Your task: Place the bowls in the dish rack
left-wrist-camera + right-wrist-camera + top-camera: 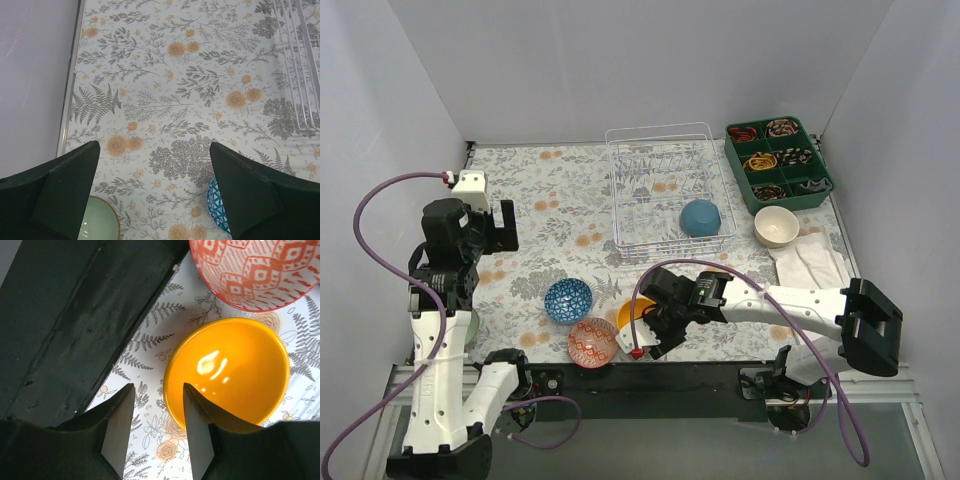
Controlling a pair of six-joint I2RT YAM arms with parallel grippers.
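The dish rack [665, 190] holds one plain blue bowl [701, 217] in its front right corner; the cream bowl [776, 226] sits just right of the rack; the blue-patterned bowl [568, 300], red-and-white bowl [593, 341] and orange-yellow bowl [626, 316] lie in front of the rack, close together; the right gripper [158, 386] has its jaws part-spread astride the orange-yellow bowl's rim, not pinching it; the left gripper [155, 190], well left of the rack, hangs with jaws spread wide above the mint bowl [100, 220].
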